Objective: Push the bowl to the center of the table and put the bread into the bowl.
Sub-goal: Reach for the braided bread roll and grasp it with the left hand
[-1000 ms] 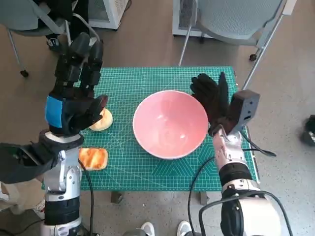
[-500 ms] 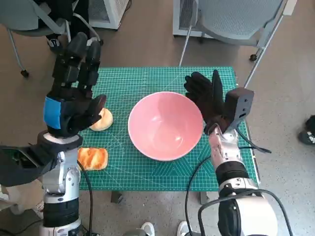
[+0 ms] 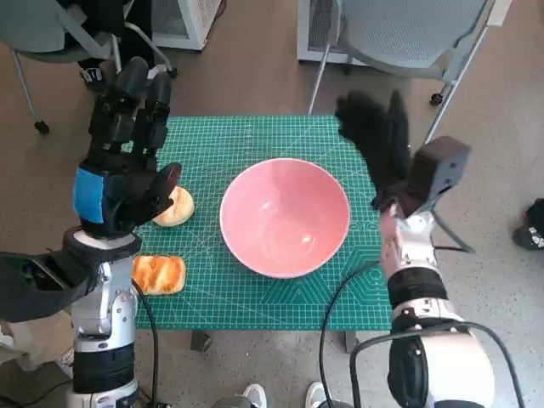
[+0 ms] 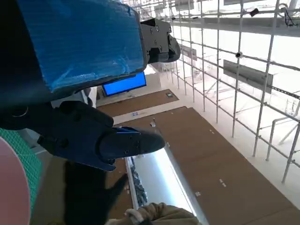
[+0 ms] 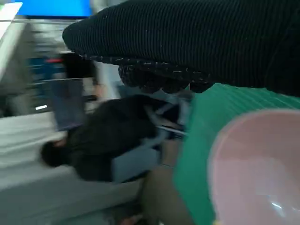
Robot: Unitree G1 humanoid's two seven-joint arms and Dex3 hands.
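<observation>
Gloved right hand [image 3: 376, 140] has lifted off the smooth round pink bowl [image 3: 285, 217], fingers apart.

A small table [image 3: 255, 310] covered by a green cutting mat [image 3: 255, 144] stands on a brownish-grey floor [image 3: 255, 76]. Beyond the table's far edge stands a grey chair [image 3: 399, 34] on metal legs, with a white cabinet [image 3: 191, 17] off to its left. Another chair [image 3: 42, 34] sits past the table's far left corner. In the right wrist view a person [image 5: 93, 140] in dark clothing sits beside the table, though the picture is too blurred to tell more. The left wrist view shows a bright blue screen [image 4: 124, 84] and white scaffold-like framing [image 4: 234, 61].
</observation>
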